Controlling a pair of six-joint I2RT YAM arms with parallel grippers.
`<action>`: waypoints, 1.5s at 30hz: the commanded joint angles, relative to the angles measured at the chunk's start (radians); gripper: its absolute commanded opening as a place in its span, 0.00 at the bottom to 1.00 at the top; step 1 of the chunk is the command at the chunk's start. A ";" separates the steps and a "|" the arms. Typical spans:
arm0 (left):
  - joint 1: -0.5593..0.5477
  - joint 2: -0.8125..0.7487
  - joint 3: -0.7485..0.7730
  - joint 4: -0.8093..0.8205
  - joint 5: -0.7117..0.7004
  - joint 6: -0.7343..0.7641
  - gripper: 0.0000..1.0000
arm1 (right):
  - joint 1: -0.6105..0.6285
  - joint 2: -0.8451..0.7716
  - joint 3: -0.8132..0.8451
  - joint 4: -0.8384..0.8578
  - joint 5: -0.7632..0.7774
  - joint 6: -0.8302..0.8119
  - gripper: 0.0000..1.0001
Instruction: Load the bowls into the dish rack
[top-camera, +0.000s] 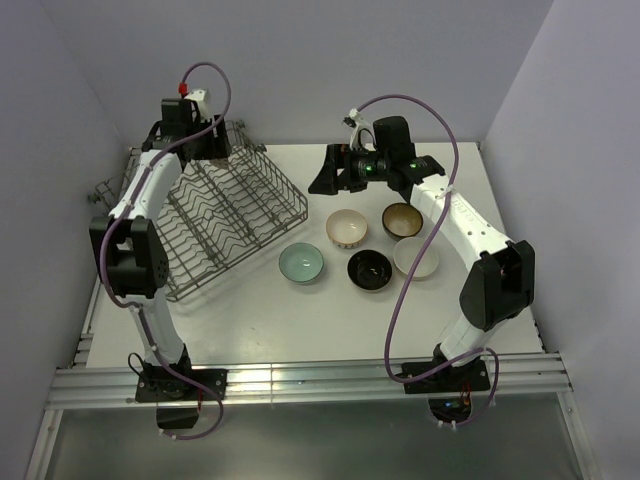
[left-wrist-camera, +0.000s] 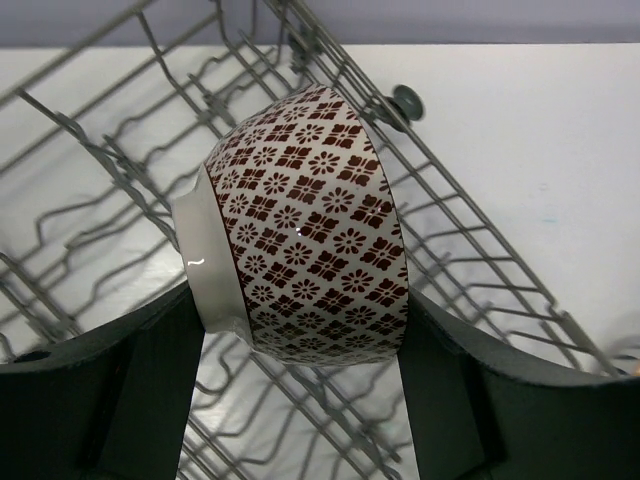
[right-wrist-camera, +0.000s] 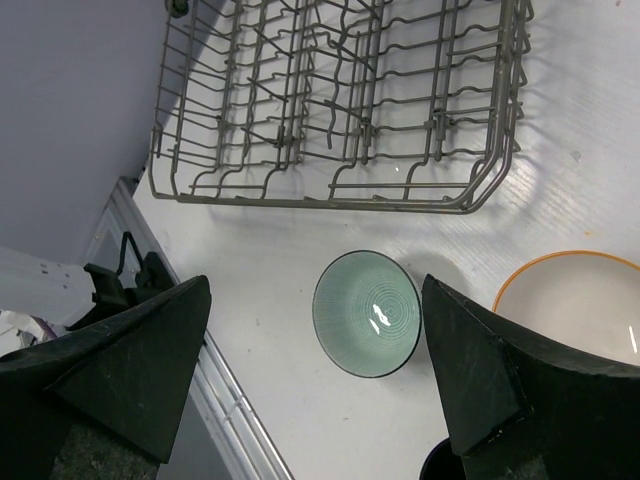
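The left gripper (left-wrist-camera: 300, 335) is clamped on a red-patterned bowl (left-wrist-camera: 310, 230). Its two fingers press the bowl's sides, and the bowl is tipped on edge with its white foot turned to the left. It hangs just above the wires at the far end of the dish rack (left-wrist-camera: 480, 213) and does not look seated yet. The step in hand appears to be placing this bowl. The next move likely calls for lowering it so the rim slips between two rows of tines, then parting the fingers only once the wires carry it.

The right gripper (right-wrist-camera: 315, 295) is spread wide and holds nothing, hovering over the table (top-camera: 300, 320) near the rack's right side. Below it lies the teal bowl (right-wrist-camera: 367, 313), beside the orange-rimmed bowl (right-wrist-camera: 575, 300). The brown bowl (top-camera: 401, 218), black bowl (top-camera: 370, 269) and pale bowl (top-camera: 416, 257) also wait on the table, so most of the loading remains.
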 joint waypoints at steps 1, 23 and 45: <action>0.002 0.029 0.110 0.042 -0.079 0.113 0.00 | 0.006 -0.007 0.020 0.006 0.020 -0.019 0.93; -0.012 0.263 0.268 0.166 -0.182 0.470 0.00 | 0.001 -0.006 0.006 -0.017 0.059 -0.056 0.93; -0.038 0.309 0.189 0.253 -0.104 0.949 0.00 | -0.005 0.005 0.001 -0.059 0.069 -0.106 0.90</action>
